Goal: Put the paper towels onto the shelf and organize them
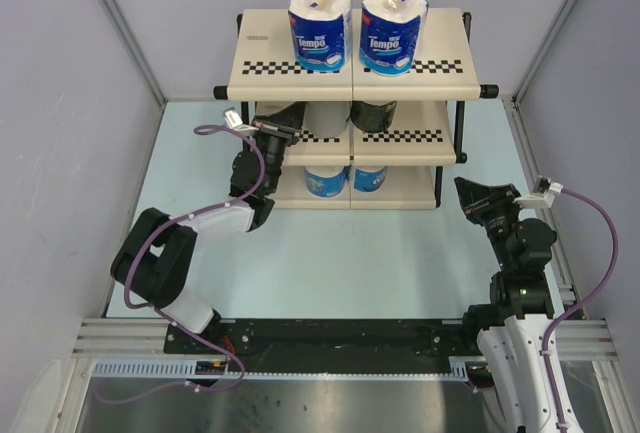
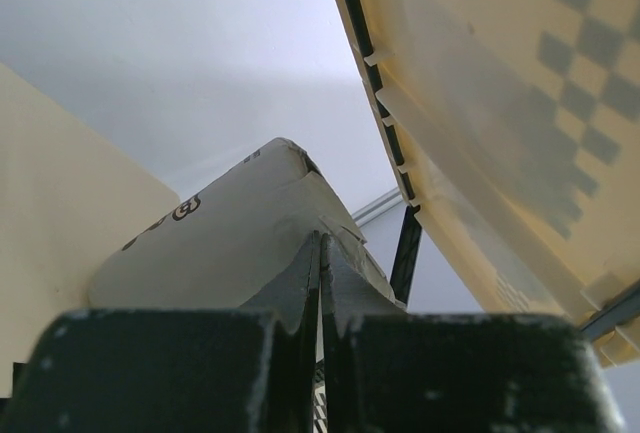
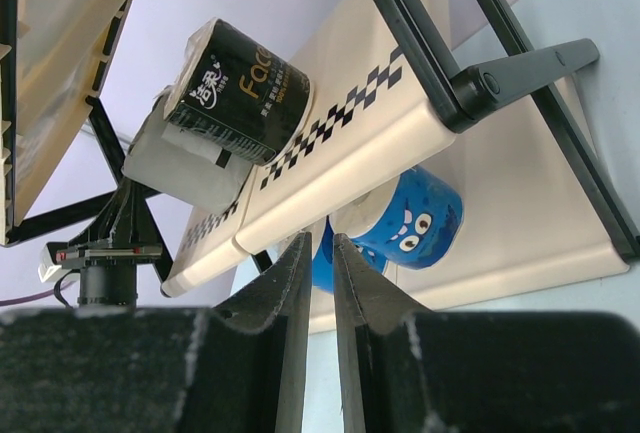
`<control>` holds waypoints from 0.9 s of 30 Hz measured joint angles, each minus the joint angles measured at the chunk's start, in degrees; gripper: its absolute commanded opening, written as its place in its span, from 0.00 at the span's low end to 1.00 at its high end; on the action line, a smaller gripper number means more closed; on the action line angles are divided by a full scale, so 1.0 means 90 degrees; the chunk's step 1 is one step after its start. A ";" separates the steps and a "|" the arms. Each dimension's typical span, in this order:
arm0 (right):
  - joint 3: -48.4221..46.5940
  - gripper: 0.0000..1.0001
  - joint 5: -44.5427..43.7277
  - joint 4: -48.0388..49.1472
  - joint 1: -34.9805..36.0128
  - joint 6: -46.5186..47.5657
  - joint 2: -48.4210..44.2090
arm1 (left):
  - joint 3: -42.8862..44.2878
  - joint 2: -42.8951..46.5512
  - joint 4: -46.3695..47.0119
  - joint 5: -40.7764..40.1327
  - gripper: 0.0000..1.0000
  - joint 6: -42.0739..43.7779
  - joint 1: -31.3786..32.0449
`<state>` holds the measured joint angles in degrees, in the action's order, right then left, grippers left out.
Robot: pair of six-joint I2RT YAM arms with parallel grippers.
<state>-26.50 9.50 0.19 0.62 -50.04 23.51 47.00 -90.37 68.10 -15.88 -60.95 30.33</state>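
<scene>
Left gripper (image 2: pixel 320 253) is all but closed, tips at the grey roll (image 2: pixel 220 243); whether it pinches the wrapper, I cannot tell. The roll sits at its 2 o'clock from above, on the shelf's (image 1: pixel 260 53) middle tier, core apparently vertical. Right gripper (image 3: pixel 320 243) is nearly closed, empty, well apart.

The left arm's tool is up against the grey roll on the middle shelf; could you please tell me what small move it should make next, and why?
Probably open the left tool, then draw it straight back out of the shelf. It looks shut against the grey roll, which already sits on the middle tier beside the dark roll, so I judge that placement done.
</scene>
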 measured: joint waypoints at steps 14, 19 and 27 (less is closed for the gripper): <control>-0.0146 0.20 -0.0056 -0.0209 -0.0180 0.0097 -0.0007 | -0.0595 0.1919 -0.1027 -0.0299 0.15 0.0364 -0.0034; -0.0457 0.23 -0.0185 -0.0610 -0.0180 0.0262 -0.0036 | -0.0760 0.3072 -0.2302 -0.0306 0.17 0.0505 -0.0053; -0.0957 0.58 -0.0308 -0.1302 -0.0265 0.0665 -0.0002 | -0.1426 0.4884 -0.4809 -0.0372 0.45 0.0962 -0.0051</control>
<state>-35.11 6.72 -11.53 -1.76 -44.05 23.49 34.17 -46.41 24.82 -19.22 -52.29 29.87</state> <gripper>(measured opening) 0.464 0.325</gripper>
